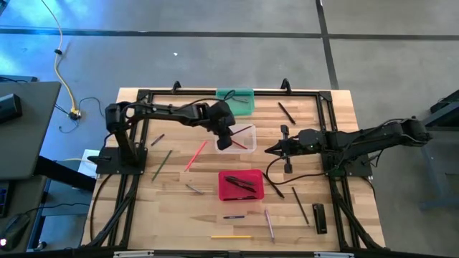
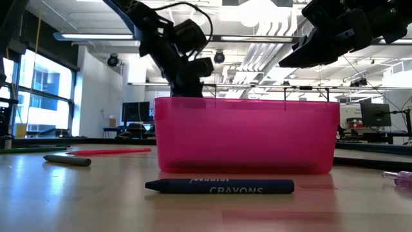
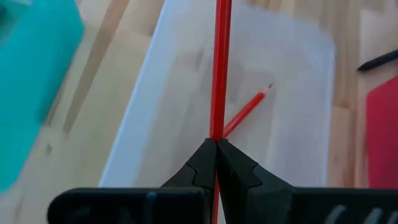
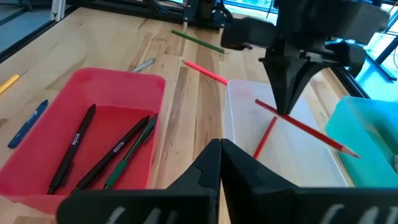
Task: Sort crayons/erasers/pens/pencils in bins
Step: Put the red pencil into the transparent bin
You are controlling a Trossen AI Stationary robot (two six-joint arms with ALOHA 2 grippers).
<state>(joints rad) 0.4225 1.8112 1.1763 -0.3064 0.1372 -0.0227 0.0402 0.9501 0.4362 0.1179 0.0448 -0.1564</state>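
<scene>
A blue crayon (image 2: pixel 219 187) lies before the red bin (image 4: pixel 37 168) of pens (image 4: pixel 71 149); a red pencil (image 3: pixel 220 68) is gripped by the left gripper (image 3: pixel 216 163) over the clear bin (image 4: pixel 239 130), where another pencil (image 4: pixel 264 138) lies; the right gripper (image 4: pixel 221 163) is closed, empty.

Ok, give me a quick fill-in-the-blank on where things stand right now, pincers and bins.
1. The left pincer is shut on a ____ pencil above the clear bin.
2. One ____ pencil already lies in the clear bin.
3. The pens lie in the ____ bin.
4. The right pincer, beside the clear bin, is ____ and holds nothing.

Missing words: red; red; red; shut
</scene>
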